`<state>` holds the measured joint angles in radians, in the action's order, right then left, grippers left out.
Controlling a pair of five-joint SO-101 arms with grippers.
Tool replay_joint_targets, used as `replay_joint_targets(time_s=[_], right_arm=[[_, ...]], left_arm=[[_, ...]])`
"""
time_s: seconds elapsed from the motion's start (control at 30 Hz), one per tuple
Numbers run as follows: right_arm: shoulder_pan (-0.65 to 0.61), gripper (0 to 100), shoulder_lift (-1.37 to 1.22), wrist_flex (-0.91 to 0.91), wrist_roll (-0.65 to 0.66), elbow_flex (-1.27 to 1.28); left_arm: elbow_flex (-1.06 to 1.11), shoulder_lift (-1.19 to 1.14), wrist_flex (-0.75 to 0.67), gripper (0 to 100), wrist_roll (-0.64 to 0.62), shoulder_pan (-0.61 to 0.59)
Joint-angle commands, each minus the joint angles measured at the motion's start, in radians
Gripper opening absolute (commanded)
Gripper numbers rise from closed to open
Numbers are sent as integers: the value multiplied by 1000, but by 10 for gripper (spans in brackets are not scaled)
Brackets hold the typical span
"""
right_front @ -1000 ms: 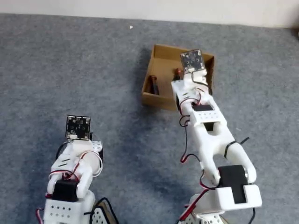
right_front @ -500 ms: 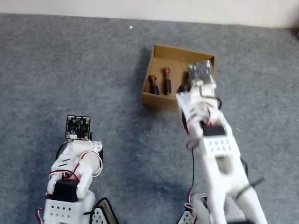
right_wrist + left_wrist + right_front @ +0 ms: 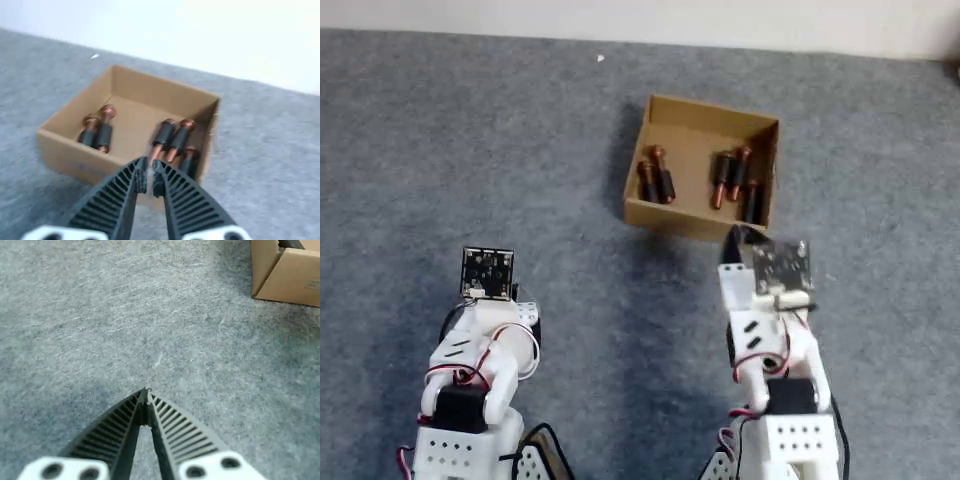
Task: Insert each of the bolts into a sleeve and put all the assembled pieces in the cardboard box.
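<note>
Where your left arm sits: black ribbed left gripper (image 3: 145, 392) clenched on nothing, over the grey carpet (image 3: 100, 315).
Your right gripper (image 3: 149, 167): pinched together too, empty, just short of the box's near wall.
Beyond it: brown open cardboard box (image 3: 665, 217) on the carpet.
Inside it: copper bolts in black sleeves (image 3: 722, 178), seemingly five, two lying at one side, three at the other.

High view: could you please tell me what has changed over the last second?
The right gripper has drawn back from above the cardboard box toward its base and now sits shut and empty short of it, uncovering the assembled pieces inside. The box and the left gripper, shut, stayed put.
</note>
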<state>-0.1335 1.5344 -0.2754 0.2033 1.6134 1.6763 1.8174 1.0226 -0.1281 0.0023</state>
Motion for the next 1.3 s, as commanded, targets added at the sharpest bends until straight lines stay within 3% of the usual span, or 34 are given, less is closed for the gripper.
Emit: replay_joint_targets(time_s=[0.0,0.1,0.23,0.53,0.77,1.03,1.27], right_arm=[[44,8,193,-5,-9,87],[74,8,314,-7,-11,160],[73,8,274,-56,-12,191],[70,8,305,-455,-14,191],[65,8,303,-705,-18,191],[61,8,303,-894,-215,191],[62,8,303,-975,-226,191]], left_arm=[[21,2,-2,6,6,4],[21,2,-2,6,6,4],[21,2,-2,6,5,4],[21,2,6,6,5,4],[21,2,124,6,8,2],[21,2,241,6,8,4],[21,2,295,6,8,-2]])
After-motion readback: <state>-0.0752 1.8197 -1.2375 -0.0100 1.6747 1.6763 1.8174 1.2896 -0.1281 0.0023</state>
